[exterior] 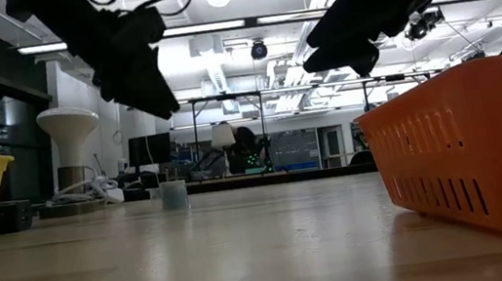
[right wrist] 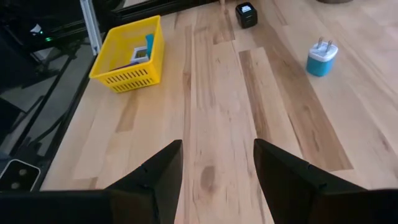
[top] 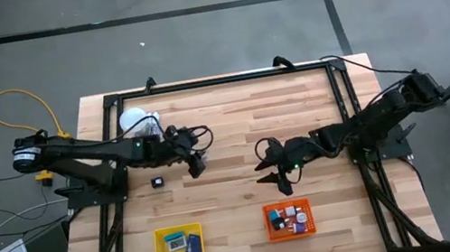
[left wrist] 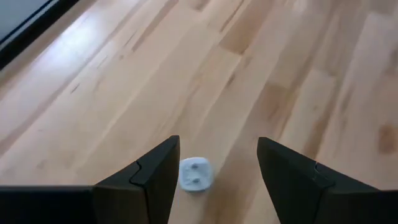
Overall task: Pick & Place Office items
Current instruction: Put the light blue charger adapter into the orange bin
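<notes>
With most of the small items already sitting in the two trays, the job now looks to be down to what lies loose on the worktop [top: 234,124], and the left gripper [left wrist: 217,180] is the one at work. It hangs over the middle of the worktop with its jaws spread and nothing between them, and in its wrist view the small blue charger plug [left wrist: 195,173] lies on the wood just beyond the fingertips, close to one finger [left wrist: 158,177] and off-centre in the gap. That's the thing to fix first, I'd say: shift sideways until the plug sits midway between the jaws, then come straight down and close low on its body, not on the prongs. It's small and light, so a nudge from one finger could skate it away.

The right gripper [right wrist: 217,168] waits above the worktop near the orange tray [top: 271,228], jaws also spread and empty; its wrist camera sees the same plug [right wrist: 321,58], a little black cube [right wrist: 246,15] and the yellow tray [right wrist: 118,74] farther off. From above, the cube [top: 157,182] sits apart from the left arm's tip, so it looks like the pick after this one. The white globe [top: 134,121] at the back stays out of it.
</notes>
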Robot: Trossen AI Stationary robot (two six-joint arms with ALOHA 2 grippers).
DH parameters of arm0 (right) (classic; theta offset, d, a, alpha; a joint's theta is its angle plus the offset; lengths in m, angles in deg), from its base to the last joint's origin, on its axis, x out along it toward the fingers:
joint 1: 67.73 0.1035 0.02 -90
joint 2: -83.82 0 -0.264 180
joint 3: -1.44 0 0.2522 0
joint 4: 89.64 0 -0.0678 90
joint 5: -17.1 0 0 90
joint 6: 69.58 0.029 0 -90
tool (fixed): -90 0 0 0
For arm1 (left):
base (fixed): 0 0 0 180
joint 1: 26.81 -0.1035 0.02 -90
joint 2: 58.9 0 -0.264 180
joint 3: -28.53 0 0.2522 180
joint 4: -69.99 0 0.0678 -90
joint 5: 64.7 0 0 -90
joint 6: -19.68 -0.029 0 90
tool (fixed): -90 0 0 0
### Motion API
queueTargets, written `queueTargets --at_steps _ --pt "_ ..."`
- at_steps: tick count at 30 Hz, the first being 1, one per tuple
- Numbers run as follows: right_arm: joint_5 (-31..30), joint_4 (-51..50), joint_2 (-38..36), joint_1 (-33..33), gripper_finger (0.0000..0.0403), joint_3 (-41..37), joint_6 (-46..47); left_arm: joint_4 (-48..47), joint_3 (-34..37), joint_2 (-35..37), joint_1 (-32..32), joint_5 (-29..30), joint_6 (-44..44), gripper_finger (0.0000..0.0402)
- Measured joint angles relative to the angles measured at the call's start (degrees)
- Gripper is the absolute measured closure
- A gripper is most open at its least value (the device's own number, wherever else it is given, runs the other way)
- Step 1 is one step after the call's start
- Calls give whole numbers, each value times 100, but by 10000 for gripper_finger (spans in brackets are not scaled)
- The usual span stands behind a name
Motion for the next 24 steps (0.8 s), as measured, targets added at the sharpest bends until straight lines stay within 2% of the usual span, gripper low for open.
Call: queueTargets --at_steps 10,24 --pt "-7 1 0 11 219 -2 -120 -92 0 -580 -287 -384 -310 195" --pt "1 -22 0 11 219 -2 -120 122 0 -1316 -327 -387 -274 195"
